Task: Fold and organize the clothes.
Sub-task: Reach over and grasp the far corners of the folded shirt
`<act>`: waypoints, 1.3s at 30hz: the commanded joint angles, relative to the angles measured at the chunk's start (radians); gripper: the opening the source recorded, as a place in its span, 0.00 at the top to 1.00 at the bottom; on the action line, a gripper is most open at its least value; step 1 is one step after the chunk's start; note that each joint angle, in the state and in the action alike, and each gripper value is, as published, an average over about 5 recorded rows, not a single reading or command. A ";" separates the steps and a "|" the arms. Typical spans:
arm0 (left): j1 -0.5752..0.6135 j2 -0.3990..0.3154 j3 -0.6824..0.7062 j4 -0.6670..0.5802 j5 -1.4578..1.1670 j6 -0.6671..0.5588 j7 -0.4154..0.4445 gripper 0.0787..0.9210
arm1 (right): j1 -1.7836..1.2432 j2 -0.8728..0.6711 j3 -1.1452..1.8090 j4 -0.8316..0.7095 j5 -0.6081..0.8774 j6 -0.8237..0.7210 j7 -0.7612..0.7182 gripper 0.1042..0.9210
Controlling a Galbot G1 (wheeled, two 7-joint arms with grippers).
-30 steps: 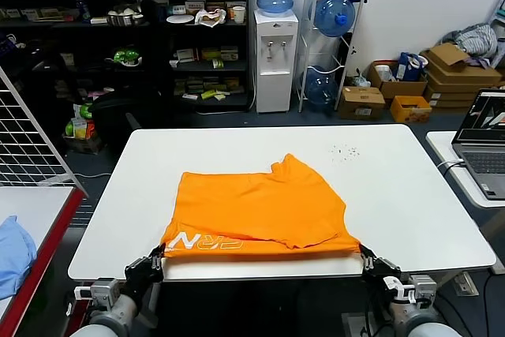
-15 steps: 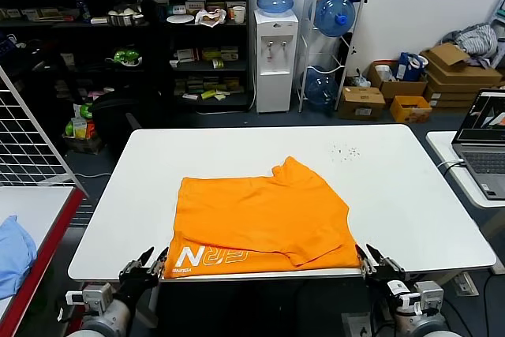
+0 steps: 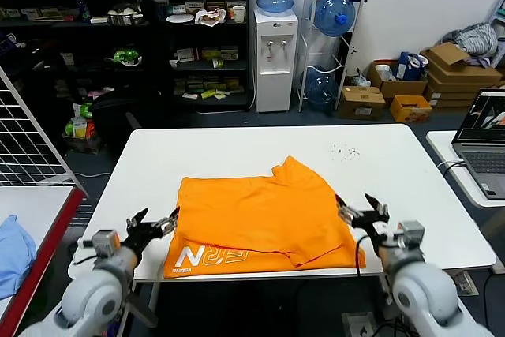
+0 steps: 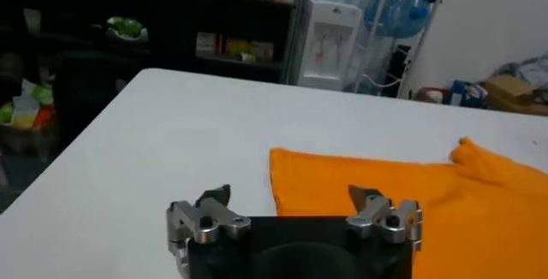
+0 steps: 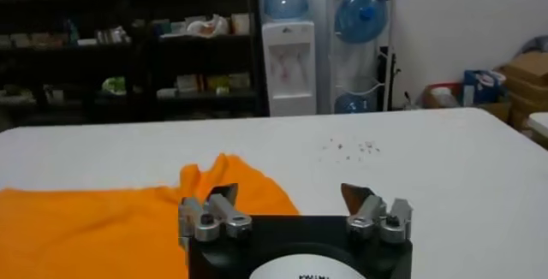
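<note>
The orange T-shirt (image 3: 264, 215) lies folded on the white table (image 3: 237, 151), its near strip turned up with white lettering (image 3: 207, 256) showing. My left gripper (image 3: 155, 226) is open and empty above the table at the shirt's left edge. My right gripper (image 3: 361, 211) is open and empty at the shirt's right edge. The left wrist view shows the open left gripper (image 4: 294, 201) with the shirt (image 4: 402, 204) ahead of it. The right wrist view shows the open right gripper (image 5: 291, 197) with the shirt (image 5: 111, 216) and a sleeve ahead of it.
A light blue cloth (image 3: 14, 252) lies on a side table at the left by a wire rack (image 3: 28, 140). A laptop (image 3: 483, 141) stands on a table at the right. Small dark specks (image 3: 344, 151) dot the table's far right. Shelves and water bottles stand behind.
Both grippers let go of the shirt's near hem, which dropped flat on the table. They then rose from below the front edge to the shirt's left and right sides, open.
</note>
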 commanded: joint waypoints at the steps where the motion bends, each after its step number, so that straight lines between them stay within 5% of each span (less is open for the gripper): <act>1: -0.505 -0.058 0.264 0.370 -0.079 0.029 0.044 0.02 | 0.577 0.093 -0.276 -0.423 0.116 -0.111 0.107 0.01; 14: -0.656 -0.163 0.370 0.647 -0.097 0.058 0.121 0.00 | 0.663 0.200 -0.354 -0.701 0.085 -0.183 0.051 0.00; 35: -0.571 -0.122 0.384 0.551 -0.084 0.079 0.104 0.00 | 0.650 0.235 -0.356 -0.749 0.052 -0.183 0.004 0.00; 39: -0.569 -0.124 0.389 0.549 -0.082 0.082 0.103 0.06 | 0.644 0.233 -0.356 -0.748 0.053 -0.188 -0.002 0.00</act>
